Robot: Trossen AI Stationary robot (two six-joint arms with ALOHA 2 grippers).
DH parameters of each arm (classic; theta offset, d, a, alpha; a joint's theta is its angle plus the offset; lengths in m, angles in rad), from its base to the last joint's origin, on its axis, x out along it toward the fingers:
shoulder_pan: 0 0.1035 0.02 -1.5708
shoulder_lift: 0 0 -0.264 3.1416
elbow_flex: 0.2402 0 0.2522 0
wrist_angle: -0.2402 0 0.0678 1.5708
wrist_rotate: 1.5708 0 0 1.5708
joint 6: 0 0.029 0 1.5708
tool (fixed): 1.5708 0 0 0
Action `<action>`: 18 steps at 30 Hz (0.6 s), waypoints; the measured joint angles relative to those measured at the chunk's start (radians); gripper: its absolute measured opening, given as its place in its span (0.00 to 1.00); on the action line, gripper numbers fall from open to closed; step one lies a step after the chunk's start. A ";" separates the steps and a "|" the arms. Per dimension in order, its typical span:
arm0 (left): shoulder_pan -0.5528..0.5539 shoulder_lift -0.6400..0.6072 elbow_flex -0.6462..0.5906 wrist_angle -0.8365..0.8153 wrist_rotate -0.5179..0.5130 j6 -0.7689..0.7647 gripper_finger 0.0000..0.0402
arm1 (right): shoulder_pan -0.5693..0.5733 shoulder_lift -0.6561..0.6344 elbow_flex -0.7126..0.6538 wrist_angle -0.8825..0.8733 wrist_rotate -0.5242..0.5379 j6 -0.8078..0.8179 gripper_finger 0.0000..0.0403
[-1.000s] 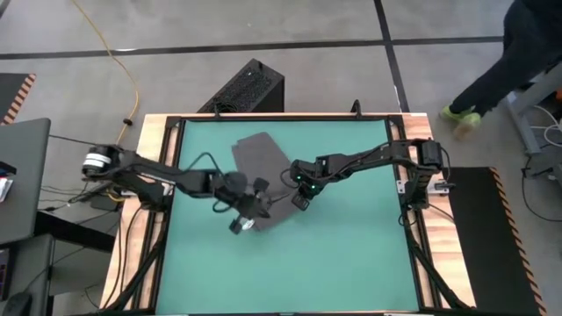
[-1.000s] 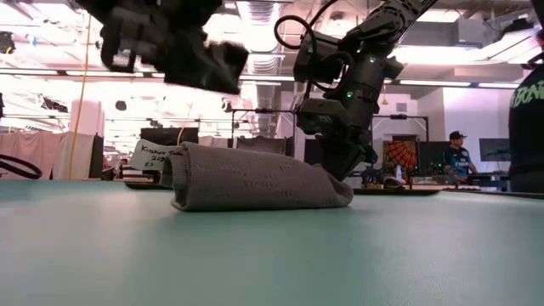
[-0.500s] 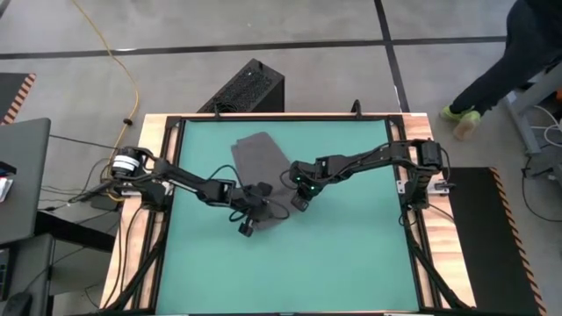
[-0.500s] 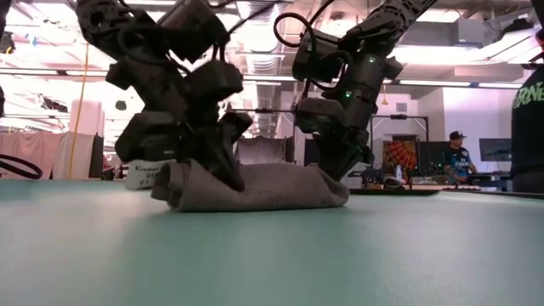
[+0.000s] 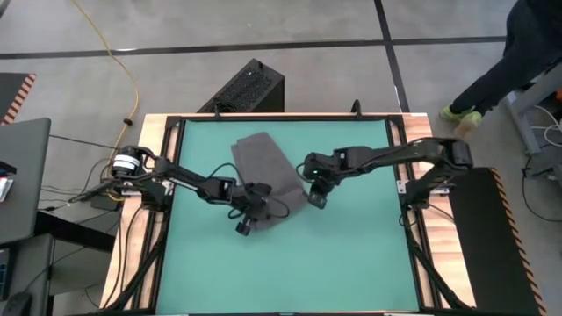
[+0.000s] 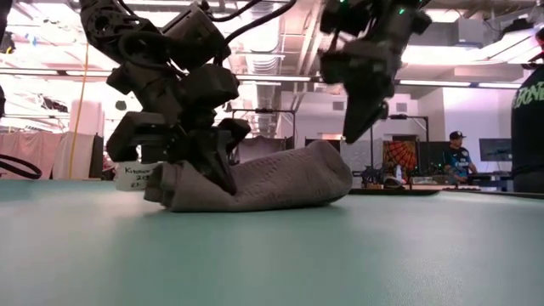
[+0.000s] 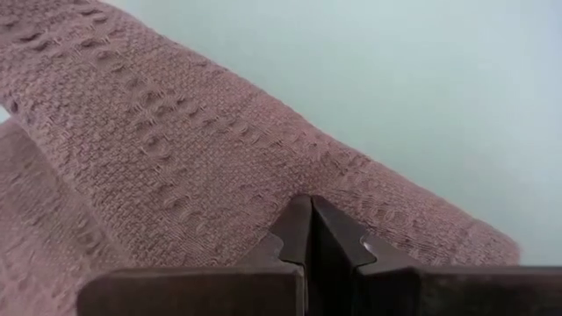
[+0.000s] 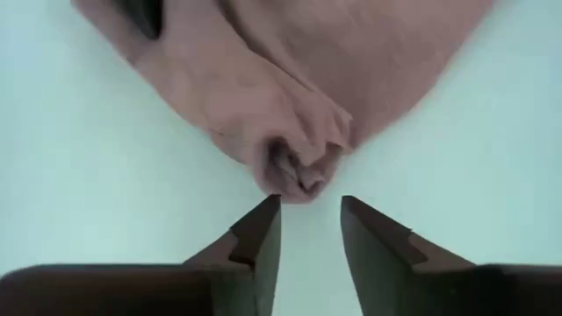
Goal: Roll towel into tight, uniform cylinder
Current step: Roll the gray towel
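Note:
The dark grey towel (image 5: 263, 162) lies on the teal mat (image 5: 360, 254). Its near part is rolled into a loose roll (image 6: 272, 183) that rests on the mat, and its far part lies flat. My left gripper (image 6: 223, 177) is shut and sits on the roll near its left end. My right gripper (image 6: 354, 129) hangs open above the roll's right end and clear of it. In the right wrist view the roll's bunched end (image 8: 297, 167) lies just beyond my right gripper (image 8: 309, 209). My left gripper presses its shut fingertips (image 7: 309, 211) onto the roll's curved upper side (image 7: 263, 184), near the roll's left end. The fingers come from above, slanting in from the table's left. The roll lies on the mat under them.
A white label with writing (image 6: 136, 174) shows by the roll's left end. A black box (image 5: 250, 88) stands past the table's far edge and a person (image 5: 518, 53) stands at the far right. Bare mat spreads toward the near edge (image 5: 290, 281).
My left gripper has come down onto the roll's left end and stayed there, shut. My right gripper has opened, let go of the roll's right end, and gone up and toward the table's right edge. That freed end has puffed up higher.

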 joint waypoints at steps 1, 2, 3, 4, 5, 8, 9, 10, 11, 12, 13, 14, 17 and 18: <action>0.004 0.000 0.000 -0.004 0.012 0.006 0.00 | 0.008 -0.014 0.000 -0.001 0.008 -0.003 0.36; 0.007 0.000 -0.001 -0.005 0.021 0.012 0.00 | 0.017 -0.024 0.000 0.013 0.009 -0.017 0.38; 0.010 0.000 -0.001 -0.005 0.030 0.018 0.00 | 0.031 -0.031 0.000 0.049 0.008 -0.049 0.39; 0.013 0.000 -0.001 -0.005 0.036 0.024 0.00 | 0.048 -0.034 0.000 0.100 0.008 -0.093 0.41; 0.016 0.000 -0.001 -0.005 0.039 0.028 0.00 | 0.065 -0.034 0.000 0.152 0.009 -0.134 0.41; 0.024 0.000 -0.001 -0.013 0.055 0.028 0.00 | 0.104 0.000 0.002 0.303 0.032 -0.210 0.41; 0.028 0.000 -0.001 -0.021 0.070 0.029 0.00 | 0.112 0.022 0.003 0.333 0.028 -0.228 0.41; 0.030 0.000 -0.001 -0.030 0.088 0.030 0.00 | 0.118 0.042 0.003 0.344 0.030 -0.245 0.40; 0.031 0.000 -0.001 -0.042 0.100 0.030 0.00 | 0.121 0.064 0.001 0.346 0.034 -0.264 0.40; 0.033 0.000 -0.002 -0.053 0.112 0.032 0.00 | 0.120 0.088 0.001 0.350 0.043 -0.281 0.39; 0.033 0.000 -0.002 -0.067 0.120 0.039 0.00 | 0.119 0.111 0.001 0.358 0.052 -0.297 0.39; 0.033 0.000 -0.002 -0.077 0.129 0.049 0.00 | 0.115 0.133 0.001 0.362 0.067 -0.304 0.39; 0.032 0.000 -0.002 -0.105 0.165 0.078 0.00 | 0.092 0.210 0.001 0.368 0.094 -0.307 0.39; 0.029 -0.001 -0.001 -0.113 0.175 0.083 0.00 | 0.085 0.236 0.001 0.368 0.091 -0.298 0.39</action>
